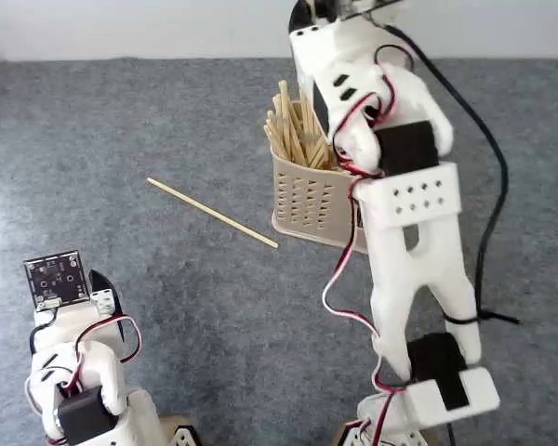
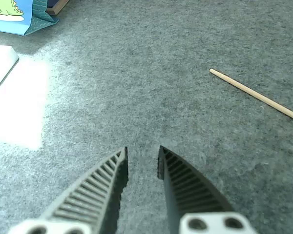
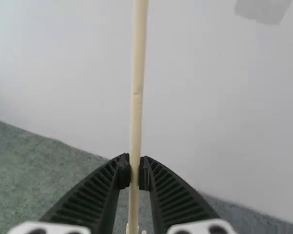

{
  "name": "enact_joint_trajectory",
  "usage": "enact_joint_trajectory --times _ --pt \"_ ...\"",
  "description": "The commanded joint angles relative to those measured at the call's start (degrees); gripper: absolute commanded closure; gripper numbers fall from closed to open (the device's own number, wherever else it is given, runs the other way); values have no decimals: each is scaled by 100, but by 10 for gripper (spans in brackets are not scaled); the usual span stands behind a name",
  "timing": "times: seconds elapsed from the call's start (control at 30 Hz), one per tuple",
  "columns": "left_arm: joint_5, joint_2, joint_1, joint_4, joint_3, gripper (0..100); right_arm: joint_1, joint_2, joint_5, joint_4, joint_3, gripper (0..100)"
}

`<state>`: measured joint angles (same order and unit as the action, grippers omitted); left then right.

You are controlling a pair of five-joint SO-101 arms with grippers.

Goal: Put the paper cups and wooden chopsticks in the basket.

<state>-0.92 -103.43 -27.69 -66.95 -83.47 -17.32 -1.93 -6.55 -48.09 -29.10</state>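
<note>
Wooden chopstick [image 3: 138,73] is being pinched by the right gripper [image 3: 135,169]; the left gripper [image 2: 142,161] is hovering, slightly spread, over the surface [image 2: 185,39].

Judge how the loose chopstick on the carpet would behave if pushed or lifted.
The chopstick looks thin and wooden, probably light and stiff. It seems round, so a push may roll it, though the fuzzy carpet should damp that. Lying flat, it may resist pinching.

A grey carpet [image 1: 195,307] covers the table and ends at a white wall [image 1: 130,26] along its far side. Off to the left, a blue paper item with a green dinosaur picture [image 2: 12,13] lies near a pale flat sheet [image 2: 0,61] and a bright patch of light [image 2: 17,109].
</note>
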Motion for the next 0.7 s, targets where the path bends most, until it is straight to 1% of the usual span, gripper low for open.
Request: enact_joint_trajectory --times 0.0,0.23,0.5,0.57,0.67 --pt "-53 -62 -18 0 22 898 198 -224 396 119 -193 991" --pt "-273 -62 -18 35 -22 898 409 -875 475 57 -193 991" --pt "-273 -62 -18 62 -31 898 365 -971 457 -1226 -229 985" --pt "-273 -62 -18 114 -40 898 365 -927 448 -1640 -229 954" --pt "-273 -62 -18 114 -40 898 409 -708 448 -2413 -229 845"
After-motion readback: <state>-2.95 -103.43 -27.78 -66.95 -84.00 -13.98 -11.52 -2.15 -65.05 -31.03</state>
